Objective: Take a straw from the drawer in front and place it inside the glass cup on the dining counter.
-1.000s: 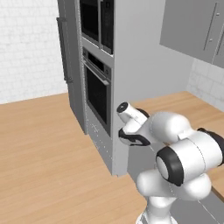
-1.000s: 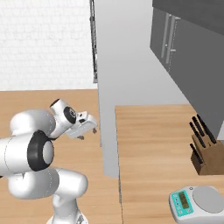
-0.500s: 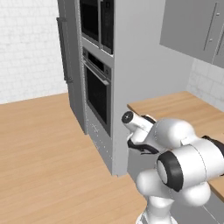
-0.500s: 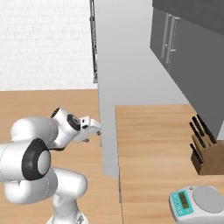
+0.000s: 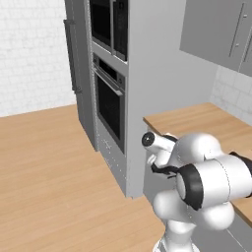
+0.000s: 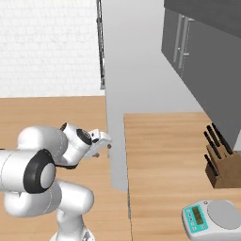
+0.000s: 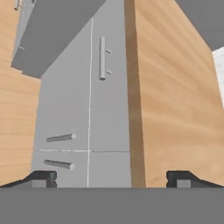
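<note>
The gripper (image 7: pixel 111 177), jaws spread wide and empty, points down the grey cabinet fronts below the wood tabletop (image 7: pixel 175 100), where the drawer (image 7: pixel 109 57) with its small bar handle (image 7: pixel 102 57) sits closed. By all appearances the task is barely begun: opening the drawer, lifting the straw and delivering it to the cup all remain.

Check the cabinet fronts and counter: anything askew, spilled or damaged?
Nothing stands out. The grey cabinet fronts sit closed and flush under the wood counter, bar handles straight. The knife block stands upright near the wall and the scale lies flat. The end effector is open, holding nothing.
</note>
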You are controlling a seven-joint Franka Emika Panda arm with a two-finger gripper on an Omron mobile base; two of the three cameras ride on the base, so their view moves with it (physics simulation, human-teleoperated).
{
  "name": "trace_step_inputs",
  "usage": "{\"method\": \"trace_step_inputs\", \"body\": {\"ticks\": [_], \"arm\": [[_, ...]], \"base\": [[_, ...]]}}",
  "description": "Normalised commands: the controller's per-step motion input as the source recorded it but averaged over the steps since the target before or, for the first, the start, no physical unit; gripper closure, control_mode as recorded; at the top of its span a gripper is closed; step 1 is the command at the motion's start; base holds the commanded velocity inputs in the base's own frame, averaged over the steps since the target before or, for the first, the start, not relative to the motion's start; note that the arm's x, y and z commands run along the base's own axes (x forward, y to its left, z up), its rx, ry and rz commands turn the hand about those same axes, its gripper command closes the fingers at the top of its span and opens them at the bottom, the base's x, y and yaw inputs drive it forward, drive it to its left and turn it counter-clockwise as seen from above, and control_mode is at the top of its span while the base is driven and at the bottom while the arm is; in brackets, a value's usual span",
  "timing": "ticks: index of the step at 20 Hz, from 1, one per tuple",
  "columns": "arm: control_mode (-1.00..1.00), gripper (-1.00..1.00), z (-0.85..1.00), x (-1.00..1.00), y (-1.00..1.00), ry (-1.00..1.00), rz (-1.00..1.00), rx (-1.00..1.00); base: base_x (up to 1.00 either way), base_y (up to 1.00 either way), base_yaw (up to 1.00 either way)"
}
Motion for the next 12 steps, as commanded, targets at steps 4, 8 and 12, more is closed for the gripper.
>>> {"method": "trace_step_inputs", "body": {"ticks": [4, 8, 12], "arm": [[-1.0, -1.0, -0.19, 0.13, -0.14, 0.04, 0.12, -0.1], [-1.0, -1.0, -0.12, 0.13, -0.04, 0.02, 0.08, -0.15], [-1.0, -1.0, -0.16, 0.13, 0.0, 0.0, 0.0, -0.16]], "base": [[0.0, 0.0, 0.0], [0.0, 0.0, 0.0], [0.0, 0.0, 0.0]]}}
